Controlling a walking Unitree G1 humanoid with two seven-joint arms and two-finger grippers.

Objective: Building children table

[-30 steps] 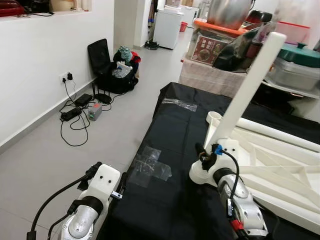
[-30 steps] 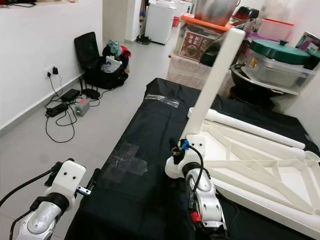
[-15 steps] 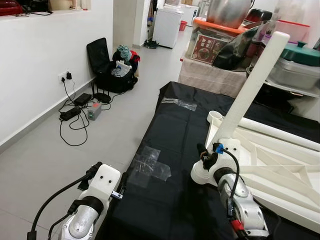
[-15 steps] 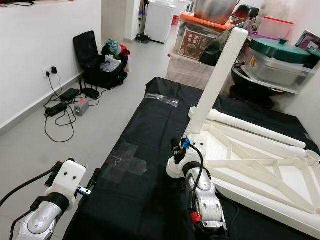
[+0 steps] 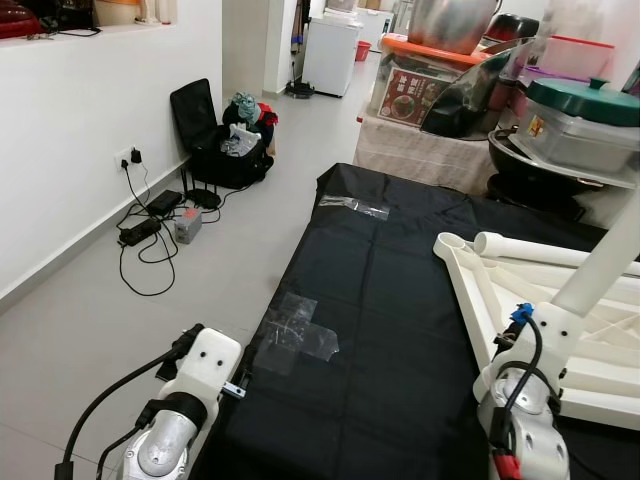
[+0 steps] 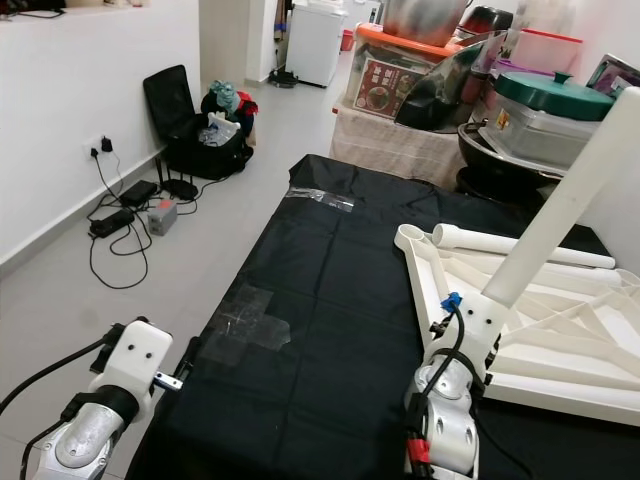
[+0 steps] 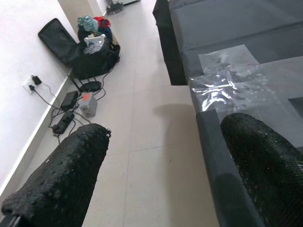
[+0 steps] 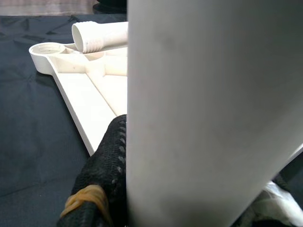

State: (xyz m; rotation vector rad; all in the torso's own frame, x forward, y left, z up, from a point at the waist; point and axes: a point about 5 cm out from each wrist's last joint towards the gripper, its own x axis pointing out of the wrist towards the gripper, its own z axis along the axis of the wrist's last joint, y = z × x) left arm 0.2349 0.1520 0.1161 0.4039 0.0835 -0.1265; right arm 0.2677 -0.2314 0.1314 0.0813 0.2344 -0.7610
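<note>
In the eye views the right gripper [image 6: 470, 330] holds a white table leg [image 6: 565, 205] upright at the upturned tabletop's [image 6: 560, 330] near corner on the black worktop [image 6: 330, 300]. The right wrist view shows its fingers [image 8: 102, 165] closed on the leg, which probably needs seating next. In the left wrist view the left gripper [image 7: 163, 161] hangs open above the floor.

Left gripper [image 7: 161, 156] fingers apart; right gripper [image 6: 478, 322] clamped.

Bare black cloth [image 5: 390, 300] beside tabletop [image 5: 520, 300]

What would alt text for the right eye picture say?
The robot's right gripper holds a white table leg tilted over the upturned white tabletop on a black-covered surface. The left gripper hangs idle over the grey floor.
</note>
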